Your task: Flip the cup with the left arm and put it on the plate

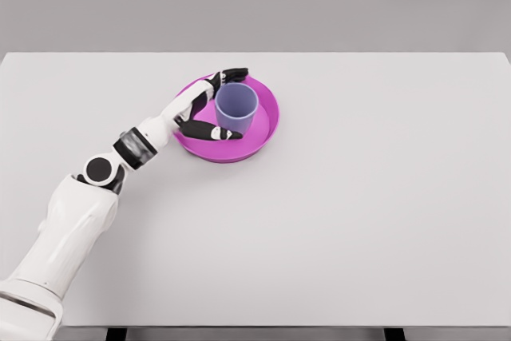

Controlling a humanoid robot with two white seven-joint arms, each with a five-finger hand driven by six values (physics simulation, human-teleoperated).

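Head view, my left arm: it comes in from the lower left corner and reaches across the desk (359,221) toward the plate.
Head view, my left robot hand (209,105): it is over the left part of the plate, beside the cup. The fingers are spread around the cup's left side, one dark finger (233,74) behind the cup and one (214,131) in front of it.
Head view, state of the hand: wide, curved around the cup. I cannot tell if the fingers touch the cup wall or are just beside it.
Head view, cup (236,108): pale violet, it stands upright with the open mouth up. It is on the plate, near the middle.
Head view, plate (267,121): magenta, round, with a raised rim. It lies flat on the desk, in the far middle part, a little left of centre.
Head view, desk: white and wide, it carries the plate.
Head view, my right arm: it does not show in this view.
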